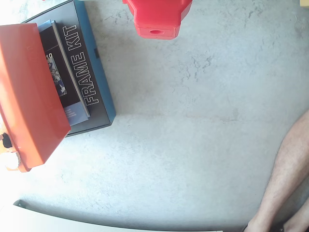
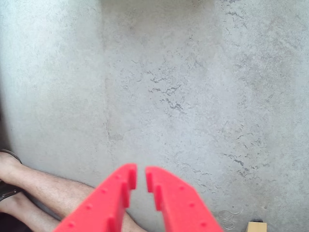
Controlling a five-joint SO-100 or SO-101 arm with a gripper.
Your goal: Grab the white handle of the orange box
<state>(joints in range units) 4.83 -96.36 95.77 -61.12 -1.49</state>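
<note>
The orange box point(image 1: 29, 92) lies at the left edge of the fixed view, resting partly on a black-and-blue box. At its lower narrow edge sit a black fitting point(image 1: 6, 140) and the white handle point(image 1: 11, 162), which is washed out by glare. In the wrist view my red gripper point(image 2: 140, 172) hangs over bare concrete, its fingers almost touching and holding nothing. The orange box is out of the wrist view. A red part of the arm point(image 1: 157, 19) shows at the top of the fixed view, far right of the box.
The black-and-blue "FRAME KIT" box point(image 1: 91, 72) lies under and beside the orange box. A person's bare leg point(image 1: 289, 169) enters at the lower right of the fixed view, and a leg point(image 2: 43, 188) shows at the lower left of the wrist view. The grey concrete floor point(image 1: 193, 121) spreads between them.
</note>
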